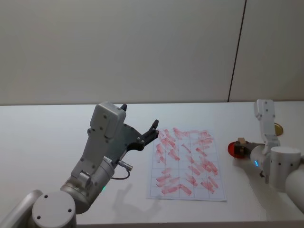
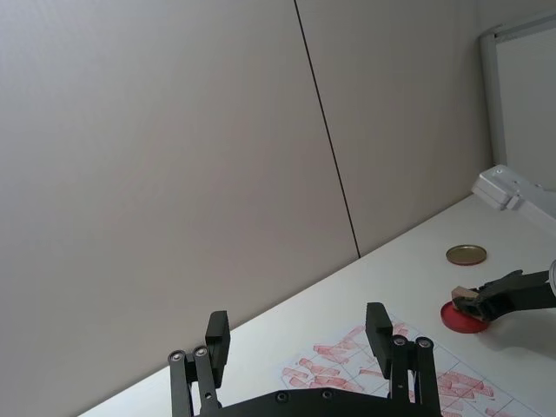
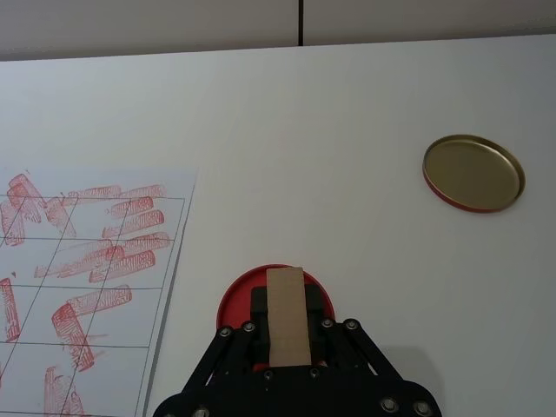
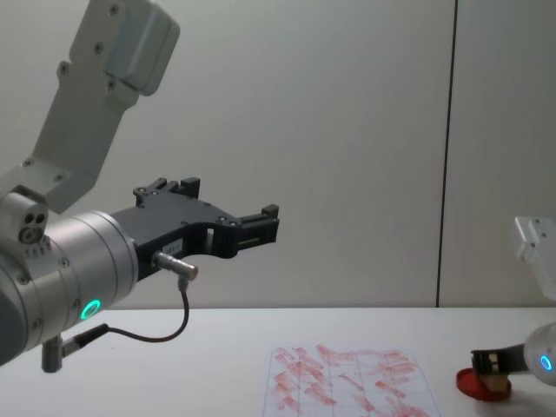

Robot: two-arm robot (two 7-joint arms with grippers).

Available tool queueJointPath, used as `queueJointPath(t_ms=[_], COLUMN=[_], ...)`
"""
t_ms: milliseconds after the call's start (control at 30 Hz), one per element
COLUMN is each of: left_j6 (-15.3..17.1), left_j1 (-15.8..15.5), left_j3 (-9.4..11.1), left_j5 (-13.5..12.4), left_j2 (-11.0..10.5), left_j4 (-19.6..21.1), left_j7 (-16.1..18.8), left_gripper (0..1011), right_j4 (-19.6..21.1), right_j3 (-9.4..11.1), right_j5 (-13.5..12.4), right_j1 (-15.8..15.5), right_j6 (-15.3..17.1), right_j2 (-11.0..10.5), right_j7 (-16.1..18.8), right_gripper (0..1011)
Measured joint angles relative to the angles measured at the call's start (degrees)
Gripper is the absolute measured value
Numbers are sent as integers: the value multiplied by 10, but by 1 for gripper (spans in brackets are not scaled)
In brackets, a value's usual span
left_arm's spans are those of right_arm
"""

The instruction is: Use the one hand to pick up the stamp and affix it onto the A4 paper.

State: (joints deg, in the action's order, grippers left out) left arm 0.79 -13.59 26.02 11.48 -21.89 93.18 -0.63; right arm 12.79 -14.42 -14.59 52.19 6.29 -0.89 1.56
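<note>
My right gripper [image 3: 287, 317] is shut on the stamp [image 3: 285, 287], a light tan wooden block standing over the round red ink pad [image 3: 236, 300]. In the head view the stamp [image 1: 241, 141] and right gripper [image 1: 243, 148] sit at the right, just right of the A4 paper [image 1: 186, 164], a white gridded sheet covered in red prints. The chest view has the right gripper [image 4: 488, 361] low over the ink pad [image 4: 469, 385]. My left gripper [image 1: 153, 129] hangs open and empty, raised above the table left of the paper.
A round brass-coloured lid [image 3: 473, 172] lies on the white table beyond the ink pad, also seen as the lid [image 1: 277, 128] at the far right. The left arm's body [image 4: 78, 261] looms large at the left. A grey wall stands behind the table.
</note>
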Motion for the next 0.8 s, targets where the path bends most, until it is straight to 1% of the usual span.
queueJointPath(t_ms=[300,533,700,800], left_j6=[0,0,0,0], left_j1=[0,0,0,0], left_j3=[0,0,0,0], left_j5=[0,0,0,0], left_j2=[0,0,0,0], left_j4=[0,0,0,0], left_j7=[0,0,0,0], left_gripper=[993,993,993,993], right_j4=[-25,-35,-34,-19], right_j3=[5,8,8,8], right_j5=[0,3,6,8], right_j1=[13,21,24,23], right_j6=[-4,-13,-23,-28], right_j2=[5,7,9,9], right_j7=[-3,-3,-3,-2], right_gripper=[220,221,220,221])
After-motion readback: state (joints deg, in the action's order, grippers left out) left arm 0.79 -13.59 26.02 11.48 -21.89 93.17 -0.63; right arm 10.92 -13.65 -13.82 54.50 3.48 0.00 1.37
